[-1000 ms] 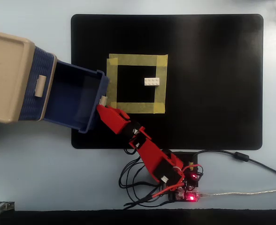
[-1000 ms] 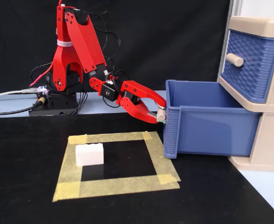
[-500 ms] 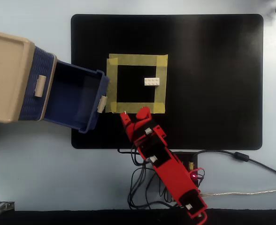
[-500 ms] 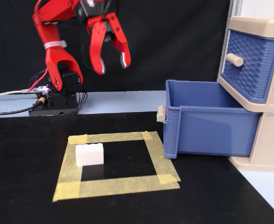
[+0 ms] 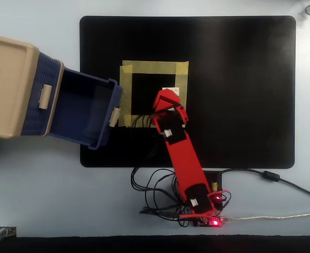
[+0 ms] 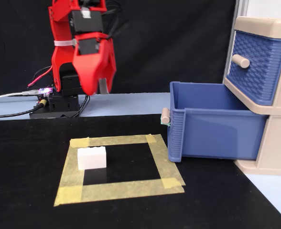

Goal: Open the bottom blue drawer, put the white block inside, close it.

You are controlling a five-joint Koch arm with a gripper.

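Note:
The bottom blue drawer (image 5: 89, 76) (image 6: 217, 133) is pulled far out of the beige cabinet (image 5: 7, 84) (image 6: 267, 24) and looks empty inside. Its small beige handle (image 6: 165, 115) faces the tape square. The white block (image 6: 91, 158) lies on the black mat inside the yellow tape square (image 6: 121, 140). In the overhead view the block (image 5: 171, 91) shows just past the gripper's tip. My red gripper (image 6: 98, 91) (image 5: 168, 96) hangs well above the block, pointing down, jaws a little apart and empty.
The upper blue drawer (image 6: 255, 67) (image 5: 39, 95) is shut. The black mat (image 5: 239, 79) covers most of the table. The arm's base with board and cables (image 5: 197, 205) (image 6: 59, 100) stands at the mat's edge. The open drawer reaches next to the tape square.

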